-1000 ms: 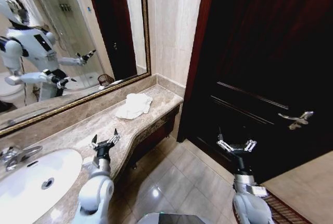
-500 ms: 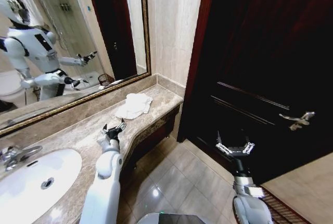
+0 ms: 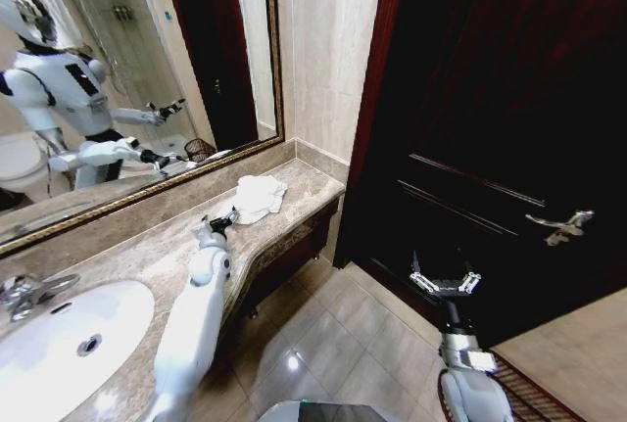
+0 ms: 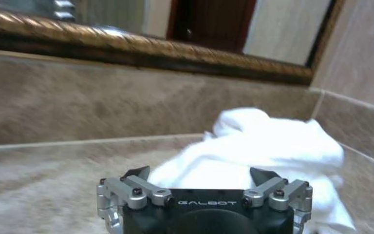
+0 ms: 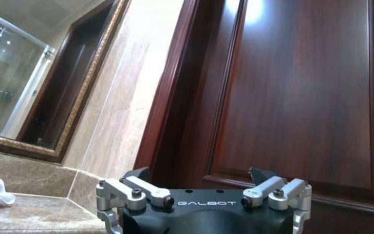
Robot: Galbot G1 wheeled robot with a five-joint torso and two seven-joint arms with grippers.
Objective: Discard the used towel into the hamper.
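Observation:
The used towel [image 3: 253,197] is a crumpled white heap on the marble counter [image 3: 147,251], near its far end below the mirror. My left gripper [image 3: 221,220] is stretched out low over the counter and stands open just short of the towel's near edge. In the left wrist view the towel [image 4: 271,146] lies right ahead of the open left gripper [image 4: 200,173]. My right gripper [image 3: 446,283] hangs open and holds nothing in front of the dark door. A reddish-brown weave at the bottom right is the hamper [image 3: 537,398], partly hidden by my right arm.
A white sink [image 3: 69,339] with a tap [image 3: 24,295] sits at the counter's near left. The gold-framed mirror [image 3: 127,70] reflects me and a small basket [image 3: 199,151]. A dark wooden door [image 3: 490,99] with a lever handle [image 3: 558,224] stands to the right; tiled floor [image 3: 333,334] lies below.
My left arm has reached forward along the counter, bringing its open gripper from beside the sink up to the towel's edge. The right arm has barely moved.

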